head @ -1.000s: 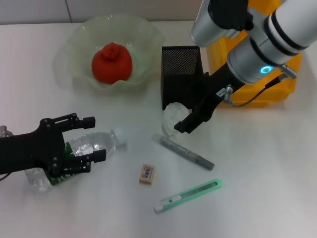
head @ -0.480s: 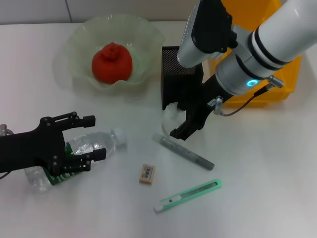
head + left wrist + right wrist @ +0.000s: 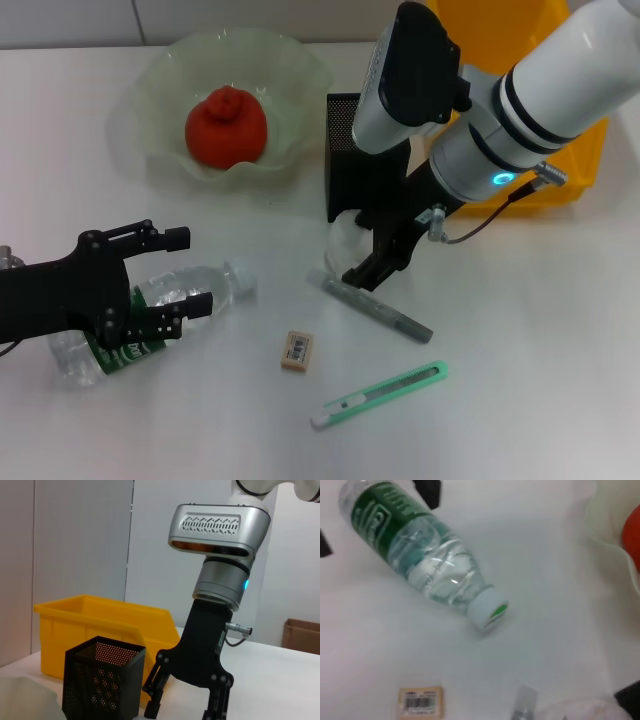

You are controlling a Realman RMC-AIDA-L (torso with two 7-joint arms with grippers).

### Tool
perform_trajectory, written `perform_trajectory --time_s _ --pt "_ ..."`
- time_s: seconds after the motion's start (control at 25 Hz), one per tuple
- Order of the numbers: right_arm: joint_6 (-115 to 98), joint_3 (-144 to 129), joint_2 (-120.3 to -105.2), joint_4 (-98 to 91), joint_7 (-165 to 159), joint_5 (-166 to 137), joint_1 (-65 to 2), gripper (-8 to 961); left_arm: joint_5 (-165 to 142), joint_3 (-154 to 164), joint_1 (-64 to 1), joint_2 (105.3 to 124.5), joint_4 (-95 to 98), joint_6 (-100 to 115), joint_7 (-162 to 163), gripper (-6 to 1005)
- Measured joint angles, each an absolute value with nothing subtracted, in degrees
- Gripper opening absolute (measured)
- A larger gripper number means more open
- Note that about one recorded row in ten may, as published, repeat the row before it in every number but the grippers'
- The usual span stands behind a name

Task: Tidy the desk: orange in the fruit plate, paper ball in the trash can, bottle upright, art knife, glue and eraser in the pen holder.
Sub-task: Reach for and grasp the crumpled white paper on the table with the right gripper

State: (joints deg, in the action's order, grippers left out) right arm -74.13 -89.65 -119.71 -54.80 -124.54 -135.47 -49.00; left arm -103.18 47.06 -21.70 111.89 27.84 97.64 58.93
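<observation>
The orange (image 3: 226, 125) sits in the pale fruit plate (image 3: 150, 90). A clear bottle (image 3: 170, 300) with a green label lies on its side; my left gripper (image 3: 180, 272) is open and hovers above its body. My right gripper (image 3: 360, 255) is open and hangs low over the white paper ball (image 3: 343, 238), just in front of the black mesh pen holder (image 3: 360, 125). The grey glue stick (image 3: 378, 308), tan eraser (image 3: 298, 351) and green art knife (image 3: 380, 395) lie on the table. The right wrist view shows the bottle (image 3: 430, 565) and eraser (image 3: 421, 702).
A yellow bin (image 3: 560, 170) stands behind and to the right of the pen holder, partly covered by my right arm. The left wrist view shows the pen holder (image 3: 102, 685), the bin (image 3: 100, 620) and my right gripper (image 3: 182, 710) with its fingers spread.
My right gripper has come slightly lower over the paper ball. My left gripper has shifted slightly above the bottle.
</observation>
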Motion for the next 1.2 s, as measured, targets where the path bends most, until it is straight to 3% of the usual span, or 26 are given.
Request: perform_trajectory --time_s 0.28,1.2 --pt "-80.6 -89.01 -119.45 -58.26 -124.4 -131.51 -48.32 796 -103.14 47.0 -21.77 111.86 27.87 97.64 58.98 810" --pt "-68.64 -92.18 -119.63 -57.88 -125.32 -136.23 -46.01 779 -103.09 46.66 -21.99 111.88 28.04 97.77 59.31 808"
